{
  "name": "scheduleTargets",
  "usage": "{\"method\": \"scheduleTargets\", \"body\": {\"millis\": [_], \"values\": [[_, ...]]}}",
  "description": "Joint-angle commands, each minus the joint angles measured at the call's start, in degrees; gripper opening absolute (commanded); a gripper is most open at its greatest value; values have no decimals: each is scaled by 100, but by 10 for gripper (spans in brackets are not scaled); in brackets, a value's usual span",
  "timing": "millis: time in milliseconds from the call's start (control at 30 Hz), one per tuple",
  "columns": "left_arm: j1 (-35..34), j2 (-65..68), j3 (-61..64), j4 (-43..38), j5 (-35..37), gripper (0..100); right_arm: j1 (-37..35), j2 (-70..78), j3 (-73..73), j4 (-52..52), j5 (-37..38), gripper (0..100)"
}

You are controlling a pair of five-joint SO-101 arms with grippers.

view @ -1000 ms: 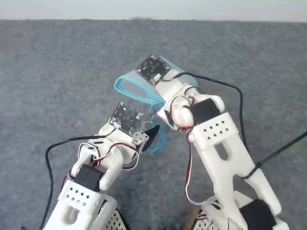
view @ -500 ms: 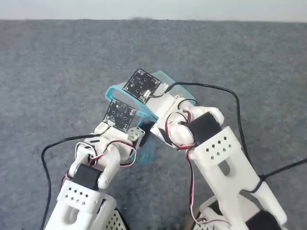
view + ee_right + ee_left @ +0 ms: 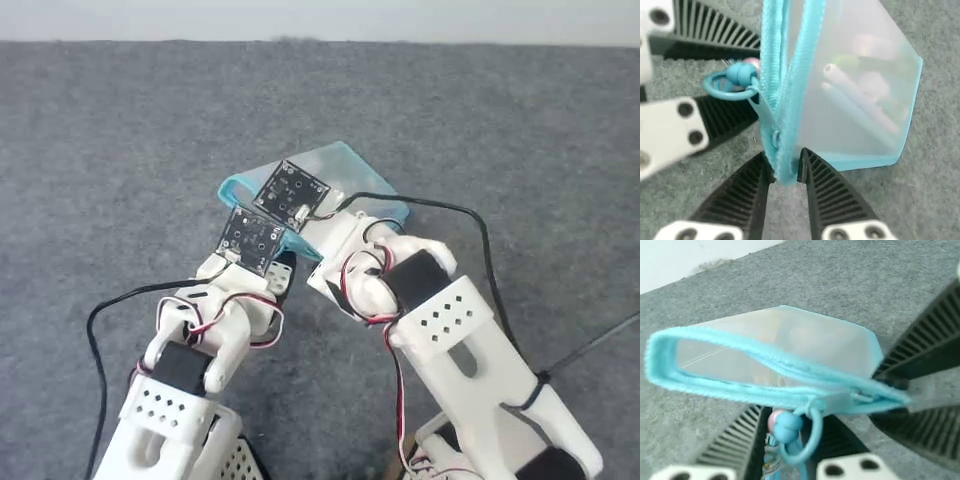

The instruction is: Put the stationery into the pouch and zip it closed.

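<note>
A grey, carpet-textured table (image 3: 120, 130) lay beneath a translucent turquoise pouch (image 3: 345, 165), with two white robot arms meeting at the pouch's near edge. The right arm (image 3: 470, 340) reached the pouch at one end of its zip. There the right end effector (image 3: 785, 172) was pinched tight on the doubled zip band, holding that end up. The left arm (image 3: 200, 340) came in just beside it. The left end effector (image 3: 792, 427) had its jaws closed on the pouch at the zip pull (image 3: 737, 76). Stationery (image 3: 855, 100) already sat inside the pouch, pens showing through the wall. The mouth gaped along the pouch's long axis, away from the slider. Closing probably meant the left arm, the nearer one, drawing the pull along that axis, away from the right end effector. No writing was legible
</note>
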Motion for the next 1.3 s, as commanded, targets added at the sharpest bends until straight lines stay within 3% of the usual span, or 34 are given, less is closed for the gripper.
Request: {"method": "scheduleTargets", "body": {"millis": [0,167,433,700,967,1267], "values": [[-413,-167,-163,-185,-53,10,13,-75,114,-57,123,8],[-835,-158,-259,-202,-53,10,13,-75,176,-40,132,8],[-923,-158,-312,-185,-62,10,22,-92,378,-66,114,7],[-870,-123,-303,-176,-70,10,-286,-725,862,-971,-141,11],[-870,-123,-321,-176,-53,10,-1033,-2765,2338,-1771,-193,225],[-932,-114,-523,105,-44,9,-936,-2158,2163,-2431,-185,237]]}}
